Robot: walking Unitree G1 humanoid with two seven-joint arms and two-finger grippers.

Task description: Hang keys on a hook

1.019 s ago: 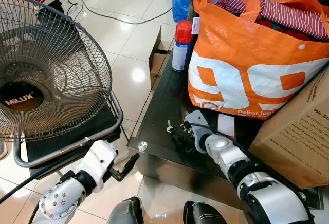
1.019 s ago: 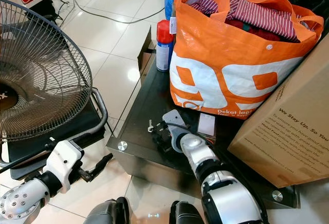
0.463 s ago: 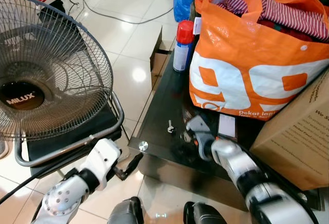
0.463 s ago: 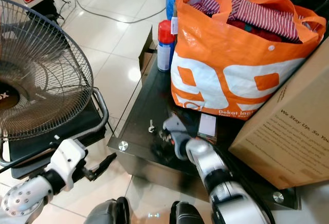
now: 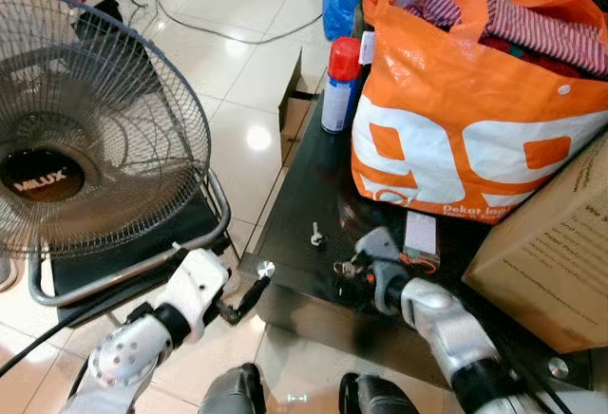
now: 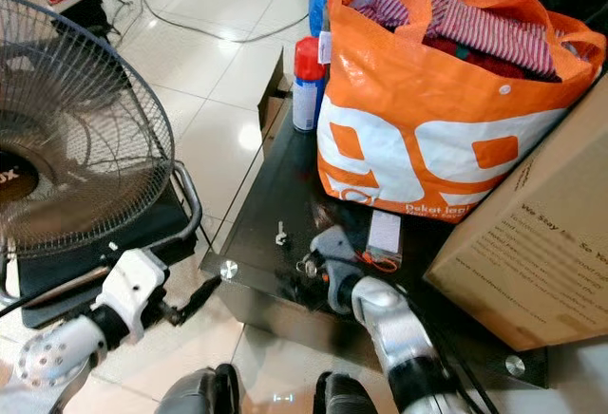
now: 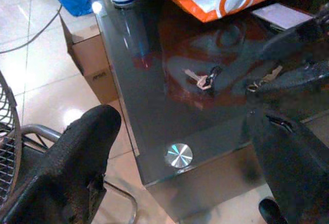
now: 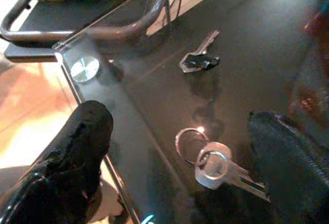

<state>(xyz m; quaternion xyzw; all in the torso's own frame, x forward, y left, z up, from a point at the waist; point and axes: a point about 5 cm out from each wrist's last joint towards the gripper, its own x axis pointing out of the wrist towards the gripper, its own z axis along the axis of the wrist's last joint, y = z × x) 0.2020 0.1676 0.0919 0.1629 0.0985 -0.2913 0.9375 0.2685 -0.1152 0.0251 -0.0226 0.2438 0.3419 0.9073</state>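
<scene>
- Your left gripper (image 5: 249,294) hangs low beside the near corner of the black glass-topped table (image 5: 294,200), its two black fingers (image 7: 77,157) spread apart with nothing between them.
- Your right gripper (image 5: 353,268) rests over the near part of the tabletop, fingers parted; the right wrist view shows a silver key on a thin metal ring (image 8: 205,157) lying flat on the glass between the two fingers, with neither visibly touching it.
- A little farther in lies a second small silver key with a dark head (image 8: 199,58), on its own, apart from the ringed key.
- A round silver bolt cap (image 5: 263,269) marks the table's near corner.
- Just past your right gripper, a white card (image 5: 419,233) lies flat against the foot of the big orange-and-white shopping bag stuffed with striped clothes (image 5: 475,120).
- A brown cardboard box (image 5: 551,262) stands to the right of the bag.
- A red-capped spray can (image 5: 338,84) stands at the table's far edge.
- To your left, a black wire-caged fan (image 5: 85,139) stands on a black-seated metal chair.
</scene>
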